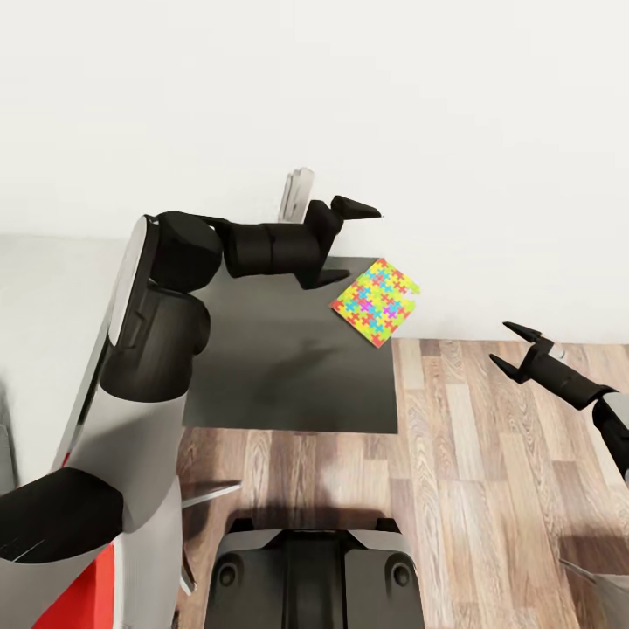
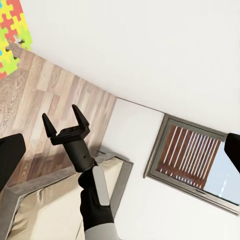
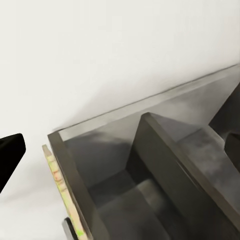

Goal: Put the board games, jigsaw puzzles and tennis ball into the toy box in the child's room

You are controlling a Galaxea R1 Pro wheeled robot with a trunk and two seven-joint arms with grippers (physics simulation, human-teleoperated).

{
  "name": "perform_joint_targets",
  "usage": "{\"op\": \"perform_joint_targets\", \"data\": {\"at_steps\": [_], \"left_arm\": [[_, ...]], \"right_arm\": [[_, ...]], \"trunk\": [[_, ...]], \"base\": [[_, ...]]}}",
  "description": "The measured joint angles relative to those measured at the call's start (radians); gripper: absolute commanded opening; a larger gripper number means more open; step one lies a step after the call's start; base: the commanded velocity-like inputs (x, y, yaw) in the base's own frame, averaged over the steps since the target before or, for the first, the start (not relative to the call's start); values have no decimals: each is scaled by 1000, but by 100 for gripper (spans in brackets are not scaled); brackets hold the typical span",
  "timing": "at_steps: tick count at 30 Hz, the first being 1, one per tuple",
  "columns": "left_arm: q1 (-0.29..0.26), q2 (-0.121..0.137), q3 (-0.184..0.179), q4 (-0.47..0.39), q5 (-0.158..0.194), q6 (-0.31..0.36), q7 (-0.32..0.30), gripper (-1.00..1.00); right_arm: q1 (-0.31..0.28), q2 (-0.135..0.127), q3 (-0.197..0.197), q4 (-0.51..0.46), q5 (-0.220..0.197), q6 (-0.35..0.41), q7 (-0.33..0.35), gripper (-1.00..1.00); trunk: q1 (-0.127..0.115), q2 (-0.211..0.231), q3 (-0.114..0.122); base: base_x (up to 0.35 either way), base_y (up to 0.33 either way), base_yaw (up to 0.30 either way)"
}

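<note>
Flat on the far right corner of the dark grey cabinet (image 1: 288, 367): one jigsaw puzzle (image 1: 376, 301), turned diagonal, with its right tip seeming to reach just past the cabinet's right edge over the wood floor (image 1: 489, 454). Also glimpsed in the left wrist view as a bright patch, the jigsaw puzzle (image 2: 12, 35) beside the planks.

Poised just beside the puzzle's far left edge, above the cabinet top: the left gripper (image 1: 349, 243), spread wide and empty, one finger high and one low. Off to the right, well apart from the puzzle and over the floor: the right gripper (image 1: 520, 349), likewise splayed and holding nothing, seen again from the left wrist camera (image 2: 65, 122).

Judging by the look: thin, stiff and very light, probably card. No fragility to speak of, but little height to bite on while lying flat, and likely to skate across the smooth top if pushed.

Best hold, probably: the overhanging tip or right edge, one finger above and one below, pinching the sheet through its thickness. Failing that, nudge it further over the cabinet's right edge first to free more margin, then close gently. Needs only a light squeeze, and a level carry to keep it from pivoting between the pads.
</note>
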Motion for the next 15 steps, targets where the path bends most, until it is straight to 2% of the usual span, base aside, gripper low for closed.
{"op": "perform_joint_targets", "data": {"at_steps": [7,15], "left_arm": [[0,1,2,0,0,0,0,100],[-1,1,3,0,0,0,1,100]], "right_arm": [[0,4,1,-7,0,0,0,100],[0,26,5,-29,0,0,2,100]], "trunk": [[0,0,0],[0,0,0]], "base": [[0,0,57],[0,0,20]]}}
